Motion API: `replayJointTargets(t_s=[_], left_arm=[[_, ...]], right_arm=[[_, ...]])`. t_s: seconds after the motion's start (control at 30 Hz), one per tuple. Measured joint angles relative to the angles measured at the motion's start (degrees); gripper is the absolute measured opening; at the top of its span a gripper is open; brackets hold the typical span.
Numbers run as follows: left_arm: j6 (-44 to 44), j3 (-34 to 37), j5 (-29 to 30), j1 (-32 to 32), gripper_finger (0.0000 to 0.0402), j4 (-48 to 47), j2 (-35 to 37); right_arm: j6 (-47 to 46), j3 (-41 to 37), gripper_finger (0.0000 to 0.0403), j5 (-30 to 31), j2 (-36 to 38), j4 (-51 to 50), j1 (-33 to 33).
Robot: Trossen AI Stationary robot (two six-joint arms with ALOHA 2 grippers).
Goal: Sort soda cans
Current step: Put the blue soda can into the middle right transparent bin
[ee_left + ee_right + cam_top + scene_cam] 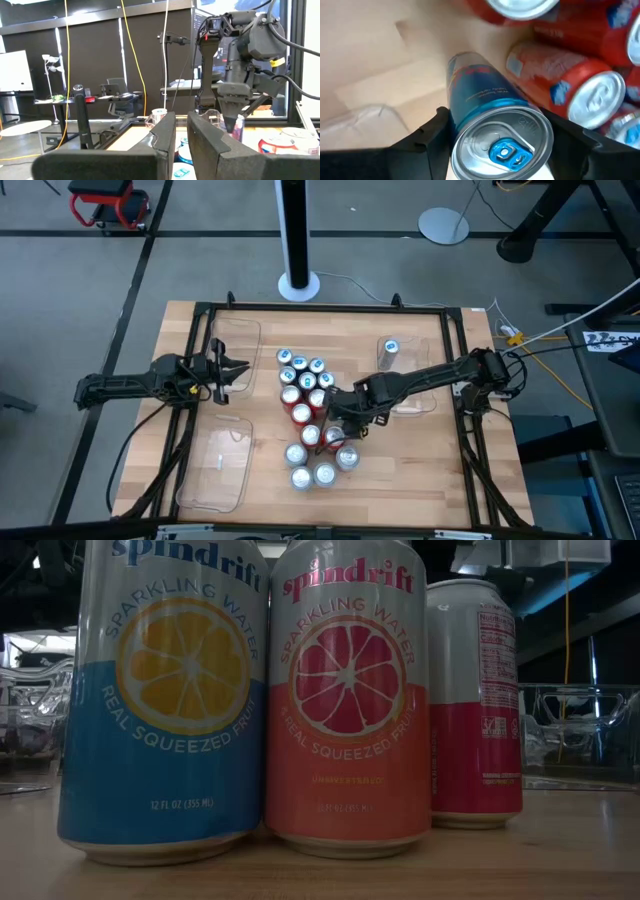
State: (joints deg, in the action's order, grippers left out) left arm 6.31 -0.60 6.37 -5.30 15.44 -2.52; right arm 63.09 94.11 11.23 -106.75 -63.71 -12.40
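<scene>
So the right claw (pixel 495 145) is gripping a blue can (pixel 490 115) by the cluster (pixel 305 395); next, lift it straight up toward a tray (pixel 415 370).

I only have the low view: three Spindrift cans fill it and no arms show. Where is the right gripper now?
Observer: The right gripper is at the can cluster's right edge, with its fingers closed on a blue can.
Operator: And the left arm?
Observer: The left gripper waits open and empty beside the upper-left tray in the high view.
Operator: Is anything sorted yet?
Observer: A lone can stands in the right tray, apart from the cluster.
</scene>
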Motion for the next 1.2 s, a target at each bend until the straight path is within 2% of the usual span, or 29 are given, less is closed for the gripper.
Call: replayJointTargets(t_s=[0.37,0.6,0.9,1.07,1.2], left_arm=[[-0.02,0.0,0.0,0.01,0.004,-0.39,0.01],[-0.07,0.0,0.0,0.0,0.004,-0.37,0.02],[-0.11,0.0,-0.01,0.01,0.004,-0.35,0.0],[-0.11,0.0,-0.02,0.02,0.004,-0.31,0.0],[-0.11,0.0,-0.01,0.02,0.004,-0.29,0.02]], right_arm=[[-3.74,0.95,0.0245,5.18,7.45,-4.12,0.0],[-8.86,-0.62,0.0245,12.29,14.05,-11.34,0.07],[-17.03,-9.14,0.0245,18.98,26.79,-14.49,0.66],[-21.03,-15.65,0.0245,19.07,33.95,-14.52,4.66],[-23.26,-21.22,0.0245,16.09,38.25,-14.33,9.72]])
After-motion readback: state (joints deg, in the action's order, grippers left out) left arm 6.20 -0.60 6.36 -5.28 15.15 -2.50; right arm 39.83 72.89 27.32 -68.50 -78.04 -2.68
